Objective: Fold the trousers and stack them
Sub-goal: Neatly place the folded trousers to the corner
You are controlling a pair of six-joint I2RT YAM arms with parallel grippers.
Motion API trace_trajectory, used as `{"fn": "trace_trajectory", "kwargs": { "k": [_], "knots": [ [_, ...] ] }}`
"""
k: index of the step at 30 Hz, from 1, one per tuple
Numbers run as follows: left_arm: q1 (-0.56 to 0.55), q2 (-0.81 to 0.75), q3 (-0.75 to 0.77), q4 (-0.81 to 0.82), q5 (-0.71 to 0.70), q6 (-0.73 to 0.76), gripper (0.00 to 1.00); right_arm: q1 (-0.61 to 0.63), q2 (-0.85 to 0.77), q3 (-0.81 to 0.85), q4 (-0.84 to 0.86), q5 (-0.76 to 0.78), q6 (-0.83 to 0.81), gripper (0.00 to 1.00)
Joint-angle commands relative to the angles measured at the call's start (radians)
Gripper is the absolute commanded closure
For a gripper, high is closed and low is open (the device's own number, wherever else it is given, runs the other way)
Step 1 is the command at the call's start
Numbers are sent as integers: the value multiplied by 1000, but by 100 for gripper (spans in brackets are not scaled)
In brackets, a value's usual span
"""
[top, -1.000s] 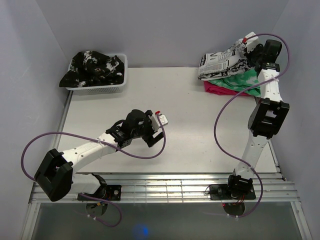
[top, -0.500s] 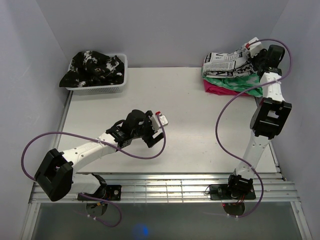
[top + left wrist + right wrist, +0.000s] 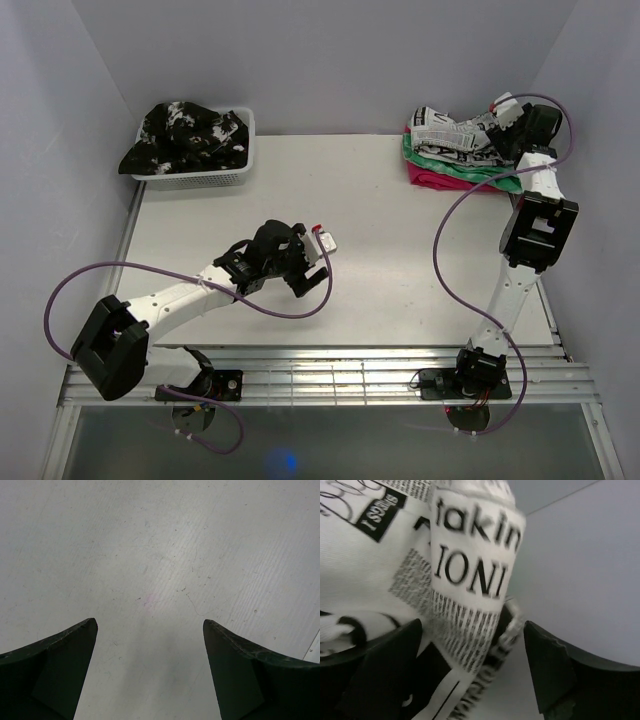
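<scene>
The folded trousers [image 3: 448, 131], white with black newspaper print, lie on top of a stack at the table's far right corner. My right gripper [image 3: 503, 122] is at their right end with its jaws wide open. In the right wrist view a fold of the trousers [image 3: 465, 580] hangs loosely between the spread fingers [image 3: 555, 670] of the right gripper [image 3: 472, 627], and neither finger presses it. My left gripper [image 3: 327, 262] hovers open over the bare table near the middle. The left wrist view shows nothing between the fingers of the left gripper [image 3: 150, 625].
Under the trousers lie a green-and-white mottled cloth [image 3: 480, 166] and a pink cloth [image 3: 436, 177]. A white basket [image 3: 200, 179] at the far left holds a black garment [image 3: 185, 135] with white splotches. Walls stand close behind and beside the stack.
My right gripper has opened and let go of the trousers, which have settled lower and flatter on the stack. The left arm has not moved.
</scene>
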Motion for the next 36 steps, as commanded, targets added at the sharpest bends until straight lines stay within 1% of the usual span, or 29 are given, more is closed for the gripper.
{"fn": "trace_trajectory", "kwargs": {
  "k": [1,2,6,9,10,13,14,15,16,17,18,19,20,22,23,25,26,27,28,29,30,31,32,33,36],
  "knots": [
    [2,4,41,-15,13,2,2,-13,-3,18,84,63,-41,8],
    [2,4,42,-18,12,2,3,-6,-4,15,78,66,-41,10],
    [2,0,44,-23,12,6,2,2,-41,12,58,63,-8,10],
    [3,-5,50,-31,-4,-15,2,2,-81,33,-5,57,34,10],
    [4,-5,54,-38,-5,-23,2,4,-93,37,-49,46,45,10],
    [16,-9,76,-58,8,-76,2,11,-155,26,-105,-25,104,10],
    [31,-9,82,-64,37,-95,2,17,-167,32,-161,-85,123,10],
    [42,-9,99,-66,53,-115,2,23,-187,40,-186,-106,178,10],
    [52,-3,108,-69,65,-166,2,30,-195,55,-209,-126,209,10],
    [81,4,122,-83,103,-190,2,39,-201,67,-261,-197,238,10],
    [95,15,136,-93,125,-214,2,43,-211,76,-283,-230,270,10],
    [109,26,169,-104,142,-236,2,51,-216,86,-299,-253,339,10],
    [138,49,185,-122,171,-285,2,66,-221,99,-315,-308,360,10],
    [175,72,232,-139,218,-325,2,89,-236,106,-372,-342,409,10],
    [215,98,248,-152,238,-364,2,115,-245,97,-385,-371,423,10],
    [262,128,309,-170,315,-429,2,160,-276,86,-445,-399,443,10],
    [313,180,343,-210,332,-473,2,177,-287,69,-465,-411,480,10],
    [338,219,387,-243,358,-495,2,192,-309,63,-528,-423,492,10],
    [396,262,439,-288,383,-510,2,229,-322,57,-565,-440,500,10],
    [425,346,552,-379,409,-530,2,247,-336,23,-600,-447,514,10],
    [454,377,596,-408,435,-535,2,266,-371,-8,-629,-453,519,10],
    [509,392,622,-420,493,-532,2,296,-391,-46,-678,-456,519,10],
    [533,400,646,-425,501,-521,2,327,-430,-87,-701,-445,504,10],
    [548,402,651,-422,498,-489,2,349,-454,-177,-715,-430,497,10],
    [611,409,660,-457,464,-419,2,416,-536,-331,-760,-401,462,10]
  ]
}}
